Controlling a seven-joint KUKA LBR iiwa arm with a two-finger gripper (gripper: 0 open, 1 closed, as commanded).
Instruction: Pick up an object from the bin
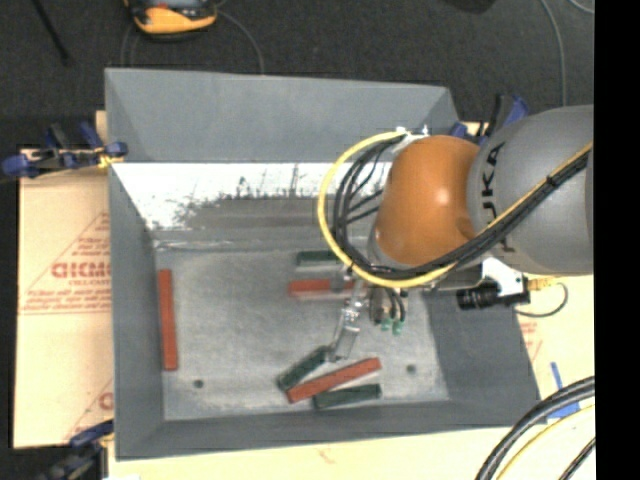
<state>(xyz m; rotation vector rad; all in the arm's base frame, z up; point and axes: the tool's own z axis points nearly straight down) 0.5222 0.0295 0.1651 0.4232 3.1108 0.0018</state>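
Gripper (347,340) hovers just beyond the red bar (335,380), tip over the dark green bar (306,368) that lies alongside that red bar. Claw spread or pressed together? Can't tell. Looks a light, rigid, smooth stick, so I'd pinch across its narrow width, mid-length.

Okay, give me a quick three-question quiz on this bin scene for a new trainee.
1. True or false: a red stick lies by itself along the left side of the bin floor.
2. Which is the tool nearest to? A) the heap of sticks at the front, B) the lone stick at the left, C) the back left corner.
3. How many sticks make up the front heap, and in what colours?
Key: 1 true; 2 A; 3 three, two dark green and one red.
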